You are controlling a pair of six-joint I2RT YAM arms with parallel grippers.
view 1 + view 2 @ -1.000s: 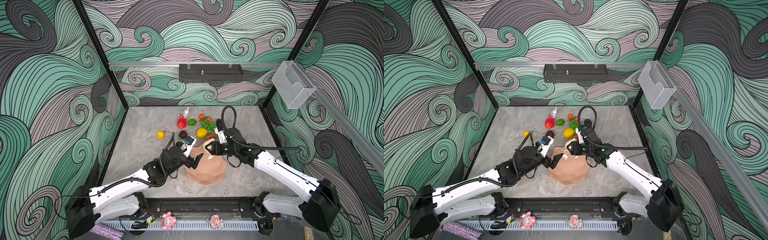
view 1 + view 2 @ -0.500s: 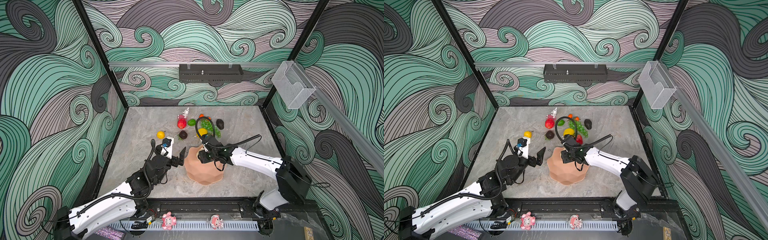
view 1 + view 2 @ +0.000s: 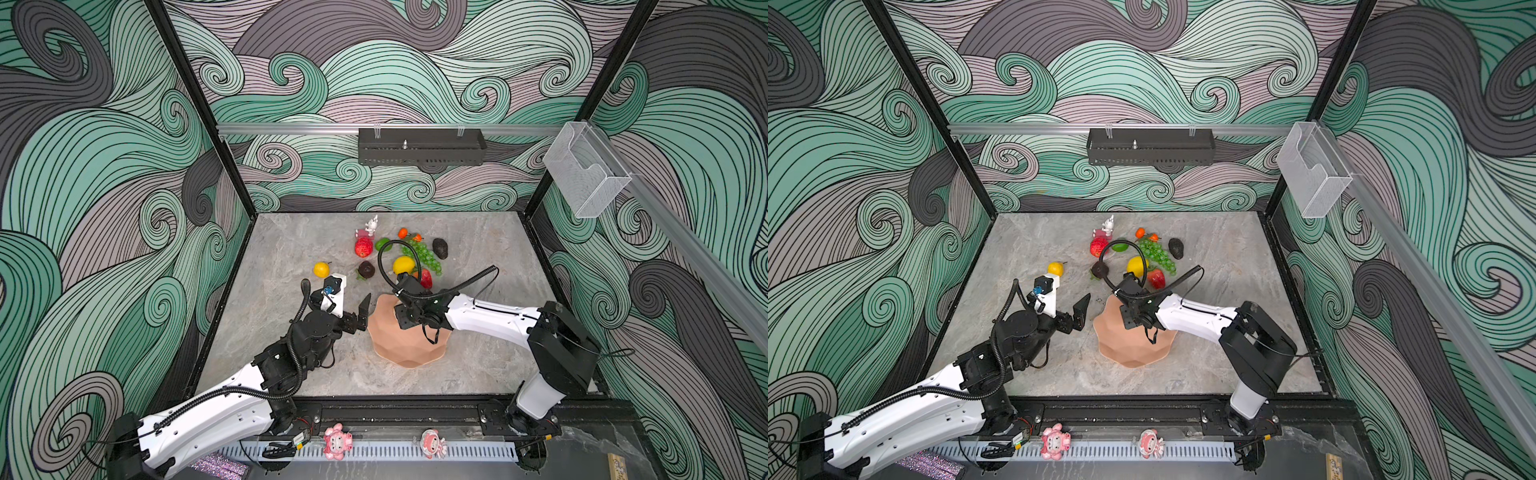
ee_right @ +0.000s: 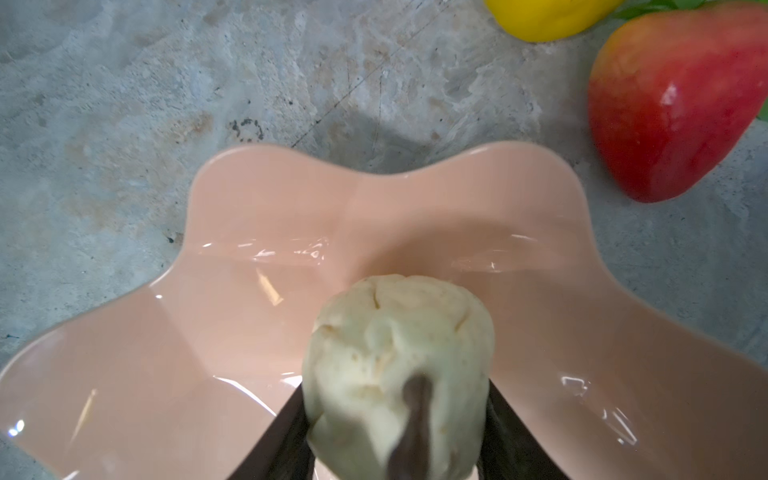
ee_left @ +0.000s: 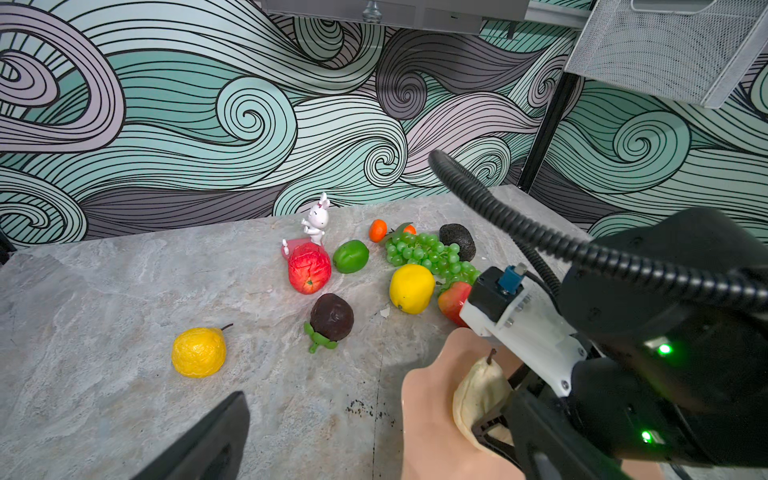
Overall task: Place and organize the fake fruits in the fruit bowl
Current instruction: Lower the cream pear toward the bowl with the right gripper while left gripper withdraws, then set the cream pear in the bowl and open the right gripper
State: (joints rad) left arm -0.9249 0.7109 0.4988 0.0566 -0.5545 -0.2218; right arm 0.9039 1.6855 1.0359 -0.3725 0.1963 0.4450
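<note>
the right gripper (image 4: 399,432) is clamped on the cream pear (image 4: 395,353), holding it over the inside of the pink scalloped fruit bowl (image 4: 291,216), can't tell if it touches the bottom. the left gripper (image 3: 359,318) hangs spread wide with nothing in it, just beside the bowl's left edge. the grapes (image 3: 426,254), red apple (image 3: 363,247) and lone lemon (image 3: 321,269) sit on the table (image 3: 291,249) behind the bowl.

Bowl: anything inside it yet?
Only a cream pear, gripped by the right end effector. The bowl's visible floor and walls are bare. The patch under the pear and end effector is covered; whether the pear touches bottom can't be told.
</note>
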